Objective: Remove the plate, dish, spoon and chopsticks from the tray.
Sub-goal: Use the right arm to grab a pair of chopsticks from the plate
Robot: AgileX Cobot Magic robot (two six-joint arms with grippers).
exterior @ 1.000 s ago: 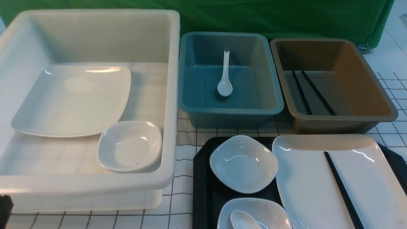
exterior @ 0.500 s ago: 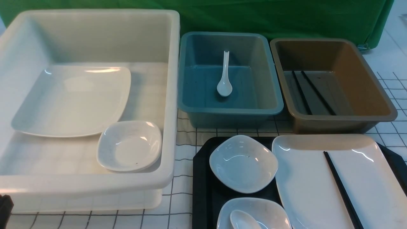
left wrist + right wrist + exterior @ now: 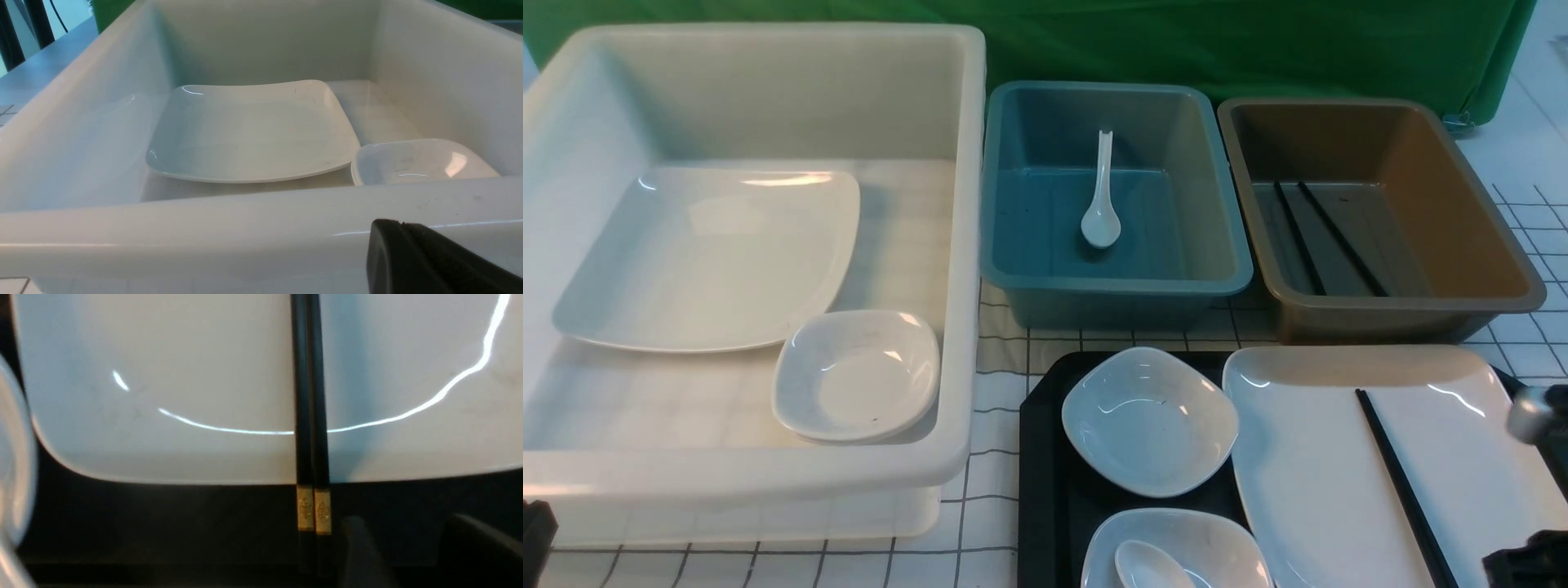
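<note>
The black tray (image 3: pixel 1045 457) lies at the front right. On it are a small white dish (image 3: pixel 1147 420), a second small dish (image 3: pixel 1217 547) holding the white spoon (image 3: pixel 1147 565), and the large white plate (image 3: pixel 1331 474). The black chopsticks (image 3: pixel 1396 482) lie across the plate. My right arm (image 3: pixel 1535 412) shows at the right edge. In the right wrist view my right gripper (image 3: pixel 408 543) is open and empty over the tray (image 3: pixel 163 514), just beside the gold-banded ends of the chopsticks (image 3: pixel 310 396), near the plate's (image 3: pixel 163 355) edge. My left gripper (image 3: pixel 404 228) is shut and empty outside the white bin.
A big white bin (image 3: pixel 964 245) at the left holds a large plate (image 3: pixel 711 253) and a small dish (image 3: pixel 858 376). A teal bin (image 3: pixel 1217 245) holds a spoon (image 3: pixel 1101 204). A brown bin (image 3: pixel 1486 245) holds chopsticks (image 3: pixel 1327 241). Green cloth hangs behind.
My right arm has come into the front view at the right edge, beside the plate. The tableware and bins have not moved.
</note>
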